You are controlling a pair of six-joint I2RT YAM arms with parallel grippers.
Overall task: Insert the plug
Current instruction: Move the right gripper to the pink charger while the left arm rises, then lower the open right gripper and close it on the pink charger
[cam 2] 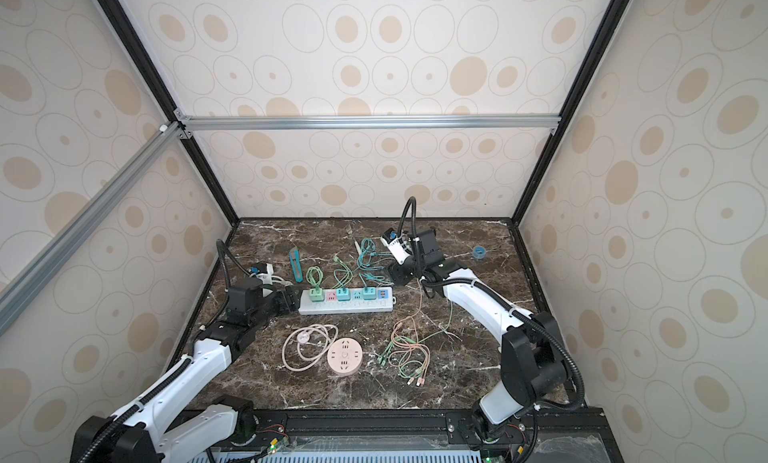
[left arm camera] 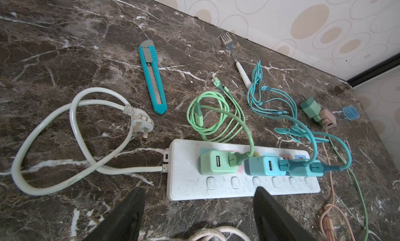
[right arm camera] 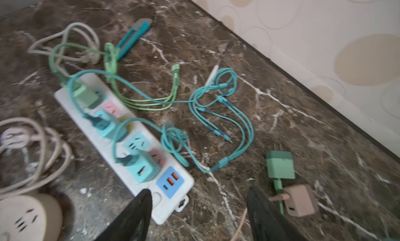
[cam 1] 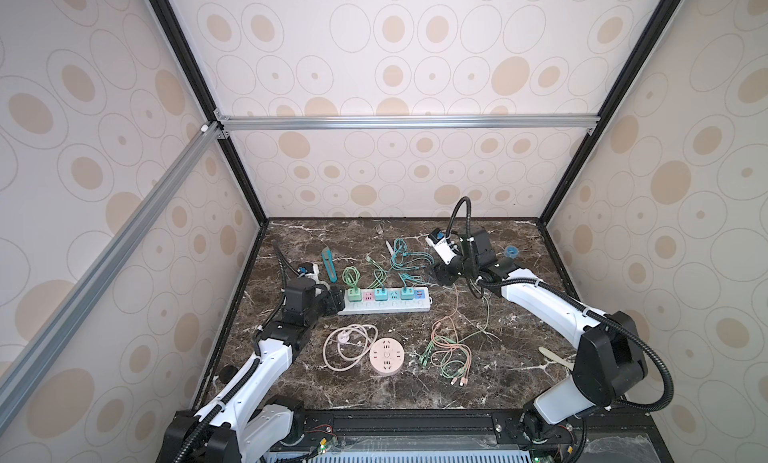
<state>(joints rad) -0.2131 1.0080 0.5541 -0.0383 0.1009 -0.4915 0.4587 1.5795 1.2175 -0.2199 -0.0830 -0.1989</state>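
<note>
both top views look down from high above the near edge of the table (cam 1: 374,390), facing the back wall (cam 1: 395,170), far enough off to take in the whole marble top, and the pair share almost the same scene. the left wrist view sits low and close to the table, looking across the white power strip (left arm camera: 190,185) with its cord end at the left. the right wrist view, blurred, looks down close over the strip's opposite end, and both wrist views share the strip and the teal utility knife (left arm camera: 152,77).

A lab test booth: aluminium frame (cam 1: 407,122), wallpapered panels (cam 1: 415,45), marble-look tabletop (cam 1: 353,392).
</note>
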